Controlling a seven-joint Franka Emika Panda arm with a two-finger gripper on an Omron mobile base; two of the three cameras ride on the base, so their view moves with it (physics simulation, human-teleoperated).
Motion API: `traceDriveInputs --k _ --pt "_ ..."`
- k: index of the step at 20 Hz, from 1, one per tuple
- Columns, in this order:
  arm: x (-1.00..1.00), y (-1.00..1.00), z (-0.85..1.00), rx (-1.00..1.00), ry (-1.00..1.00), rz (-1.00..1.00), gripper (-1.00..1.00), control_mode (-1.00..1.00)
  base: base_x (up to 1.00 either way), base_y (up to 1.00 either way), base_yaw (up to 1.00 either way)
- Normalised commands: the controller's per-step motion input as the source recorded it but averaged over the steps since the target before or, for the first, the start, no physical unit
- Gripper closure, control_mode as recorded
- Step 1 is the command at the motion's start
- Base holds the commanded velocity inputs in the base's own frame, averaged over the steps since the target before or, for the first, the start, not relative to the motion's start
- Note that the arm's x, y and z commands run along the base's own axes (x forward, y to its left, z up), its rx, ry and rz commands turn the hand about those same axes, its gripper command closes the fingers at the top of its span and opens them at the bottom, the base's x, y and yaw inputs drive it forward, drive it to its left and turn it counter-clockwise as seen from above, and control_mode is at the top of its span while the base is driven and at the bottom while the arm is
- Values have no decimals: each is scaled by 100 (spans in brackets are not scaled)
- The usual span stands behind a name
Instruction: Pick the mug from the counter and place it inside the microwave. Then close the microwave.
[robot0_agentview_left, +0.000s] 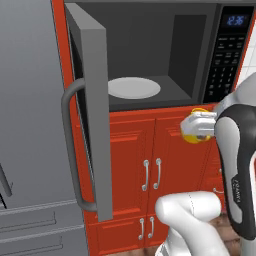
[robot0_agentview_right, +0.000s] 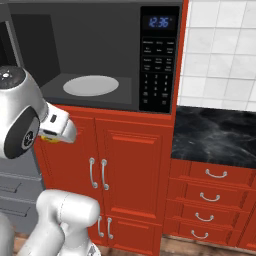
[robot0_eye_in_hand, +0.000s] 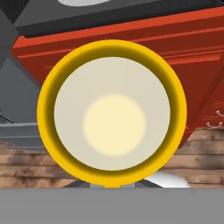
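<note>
The yellow mug (robot0_agentview_left: 191, 136) hangs in the air before the red cabinets, just below the microwave's (robot0_agentview_left: 150, 50) lower right corner, with my gripper (robot0_agentview_left: 194, 130) shut on it. In the hand view the mug (robot0_eye_in_hand: 111, 113) shows its cream inside and hides the fingertips. In the right base view a sliver of the mug (robot0_agentview_right: 50, 139) peeks out under the hand (robot0_agentview_right: 56, 127). The microwave door (robot0_agentview_left: 94, 100) stands swung open to the left, its curved handle (robot0_agentview_left: 70, 150) facing out. A white turntable (robot0_agentview_left: 134, 88) lies in the dark cavity. The black veined counter (robot0_agentview_right: 215, 132) lies to the right.
The grey refrigerator (robot0_agentview_left: 30, 125) stands left of the open door. Red cabinet doors (robot0_agentview_right: 115, 165) run under the microwave, and red drawers (robot0_agentview_right: 210, 200) under the counter. White tiles (robot0_agentview_right: 220, 50) back the counter. The keypad panel (robot0_agentview_right: 159, 65) is on the microwave's right.
</note>
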Motion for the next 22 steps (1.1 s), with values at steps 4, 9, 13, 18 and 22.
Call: traceDriveInputs --k 4,9,13,18,22 --pt "87 1 34 1 -2 0 100 -100 0 0 0" --pt "90 8 35 0 -4 0 100 -100 0 0 0" --pt "68 17 38 0 -10 0 100 -100 0 0 0" --pt "67 16 -2 0 -4 0 100 -100 0 0 0" --pt "68 15 -1 0 0 0 100 -100 0 0 0"
